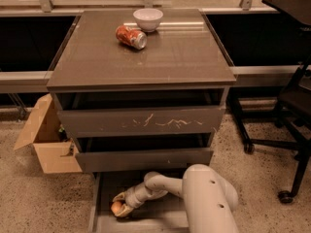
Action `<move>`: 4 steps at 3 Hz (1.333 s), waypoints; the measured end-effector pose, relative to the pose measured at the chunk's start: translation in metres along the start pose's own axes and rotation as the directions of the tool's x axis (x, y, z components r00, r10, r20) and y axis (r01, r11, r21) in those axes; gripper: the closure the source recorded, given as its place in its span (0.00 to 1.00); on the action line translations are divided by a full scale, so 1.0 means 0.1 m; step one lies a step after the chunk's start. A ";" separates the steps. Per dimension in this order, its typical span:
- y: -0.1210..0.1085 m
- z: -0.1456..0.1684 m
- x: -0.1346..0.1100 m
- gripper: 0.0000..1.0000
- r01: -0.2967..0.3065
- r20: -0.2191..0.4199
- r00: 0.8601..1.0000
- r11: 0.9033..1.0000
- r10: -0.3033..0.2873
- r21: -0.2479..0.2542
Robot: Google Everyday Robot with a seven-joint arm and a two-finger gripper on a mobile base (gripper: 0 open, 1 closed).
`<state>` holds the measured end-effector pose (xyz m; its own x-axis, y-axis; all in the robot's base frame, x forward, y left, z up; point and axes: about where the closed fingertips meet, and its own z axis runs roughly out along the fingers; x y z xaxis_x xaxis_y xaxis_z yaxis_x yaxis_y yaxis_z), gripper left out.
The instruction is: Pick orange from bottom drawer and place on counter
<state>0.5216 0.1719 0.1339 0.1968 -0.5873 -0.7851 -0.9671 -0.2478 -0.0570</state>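
Note:
The bottom drawer [104,217] is pulled open at floor level under the cabinet. Inside it, at the left, lies the small orange [116,207]. My gripper [119,205] reaches down into the drawer from the white arm [209,203], and its fingers sit around the orange, shut on it. The fruit still rests low in the drawer. Above, the counter [165,57] is the wide glossy grey-brown top of the cabinet.
A crushed red soda can [130,36] and a white bowl [148,18] stand at the back of the counter. An open cardboard box [46,140] sits on the floor to the left. A black office chair [286,110] stands at the right. The scratched upper drawer front [141,122] overhangs.

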 end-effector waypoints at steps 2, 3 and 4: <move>0.17 -0.56 -0.30 1.00 0.067 0.056 0.996 0.994 -0.072 0.083; 0.16 -0.56 -0.30 1.00 0.067 0.056 0.996 0.994 -0.072 0.083; 0.22 -0.67 -0.44 1.00 0.088 0.046 0.995 0.992 -0.093 0.093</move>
<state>0.5025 0.1405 0.2086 0.2783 -0.5259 -0.8037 -0.9567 -0.2263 -0.1832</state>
